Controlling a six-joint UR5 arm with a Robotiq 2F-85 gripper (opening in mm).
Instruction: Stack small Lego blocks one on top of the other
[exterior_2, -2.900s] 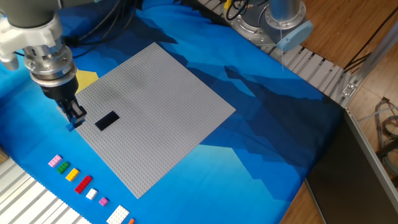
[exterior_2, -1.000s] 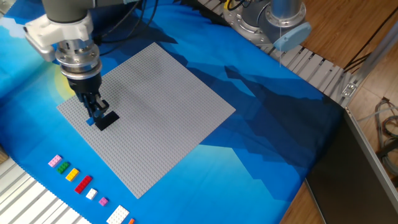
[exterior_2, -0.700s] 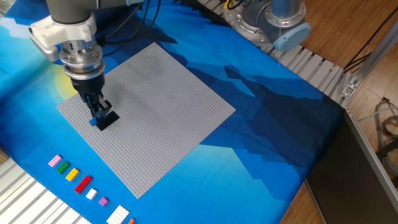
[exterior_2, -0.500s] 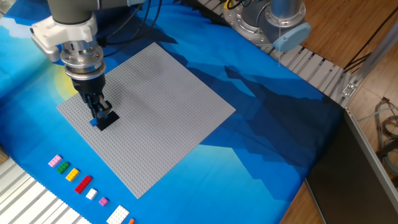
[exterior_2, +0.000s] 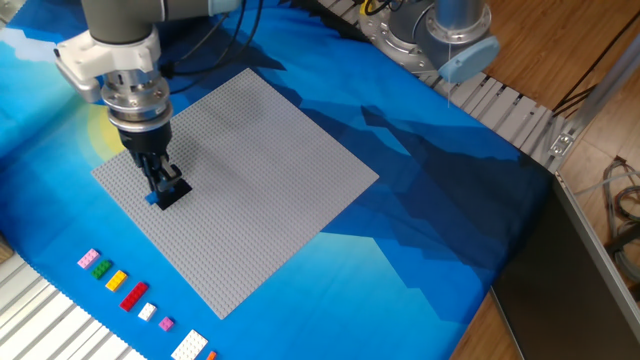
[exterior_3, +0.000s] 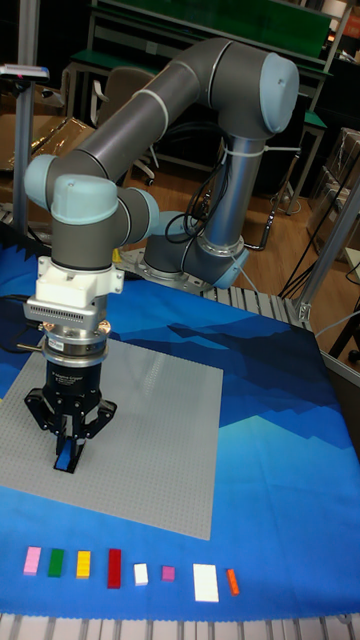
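The flat black Lego block (exterior_2: 178, 193) lies on the left part of the grey baseplate (exterior_2: 260, 170). My gripper (exterior_2: 160, 186) points straight down over its left end, shut on the small blue Lego block (exterior_2: 150, 199). Only a blue sliver shows beside the fingers, low against the black block. Whether the two blocks touch I cannot tell. In the tall fixed view the gripper (exterior_3: 68, 455) stands on the baseplate (exterior_3: 150, 440) with the blue block (exterior_3: 66, 464) between its fingertips, and the black block shows around it.
A row of loose bricks lies on the blue cloth in front of the baseplate: pink (exterior_2: 88, 259), green (exterior_2: 100, 268), yellow (exterior_2: 115, 279), red (exterior_2: 134, 294), then smaller white, purple and orange ones. The arm's base (exterior_2: 440, 30) stands at the back right beside metal rails.
The gripper carried the blue block from off the baseplate's left edge rightward to the black block's left end. Over the last half second it barely shifted.
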